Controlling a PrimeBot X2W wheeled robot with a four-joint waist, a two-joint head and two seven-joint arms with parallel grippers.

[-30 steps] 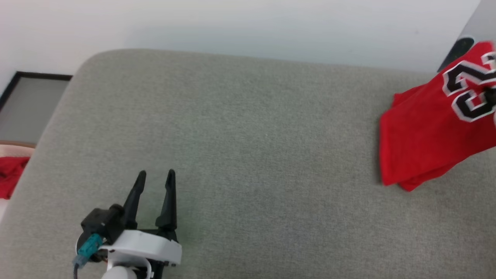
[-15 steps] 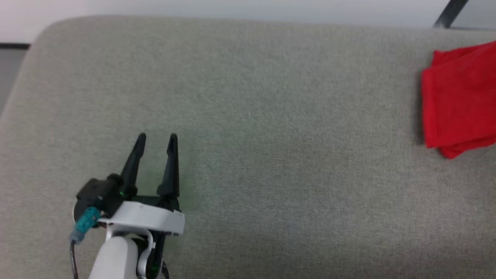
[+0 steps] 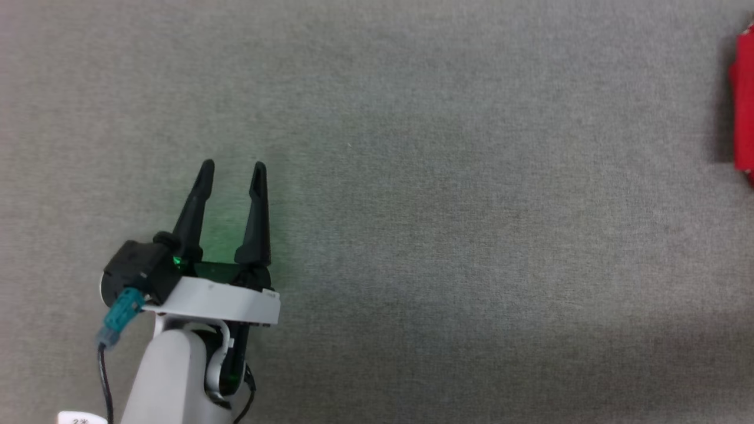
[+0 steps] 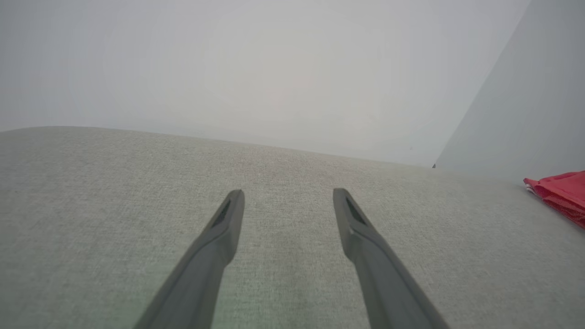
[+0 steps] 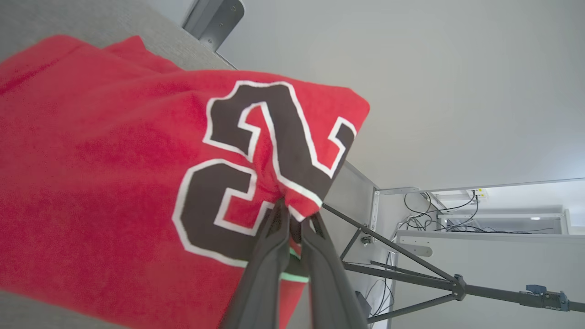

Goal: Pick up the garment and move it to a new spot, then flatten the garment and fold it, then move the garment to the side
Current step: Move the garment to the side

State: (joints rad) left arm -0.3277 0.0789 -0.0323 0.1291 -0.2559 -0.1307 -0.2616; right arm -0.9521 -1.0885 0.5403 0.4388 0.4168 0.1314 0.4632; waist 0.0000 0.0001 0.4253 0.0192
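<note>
In the head view, the left gripper (image 3: 232,165) has its fingers wide apart and empty over the grey padded surface (image 3: 447,224), with the garment (image 3: 745,106) at the right edge. The left wrist view shows the garment's red corner lying on that surface. In the right wrist view, the right gripper (image 5: 295,212) has its fingers pinched on the garment's "23".

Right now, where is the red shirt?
The garment sits on the grey cushion at the head view's far right edge, its printed number pinched by the right end effector.
</note>
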